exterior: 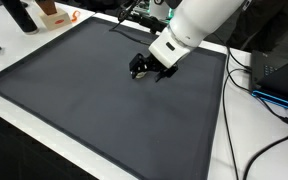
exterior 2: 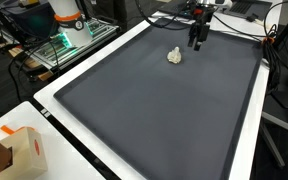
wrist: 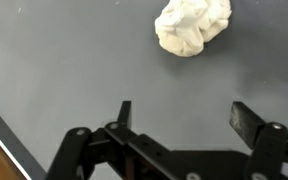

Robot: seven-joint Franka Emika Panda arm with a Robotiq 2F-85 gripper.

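Observation:
A small crumpled white lump, like cloth or paper, lies on the dark grey mat. In the wrist view it sits ahead of my gripper, apart from both fingers, and nothing is between them. The jaws stand wide open. In an exterior view the lump rests near the mat's far end, with the gripper hanging just beyond and beside it. In an exterior view the gripper hovers low over the mat, and the lump is partly hidden behind it.
White table border frames the mat. A cardboard box stands at one corner, with a green-lit device beyond the edge. Cables and a dark box lie beside the mat. A dark bottle stands at the back.

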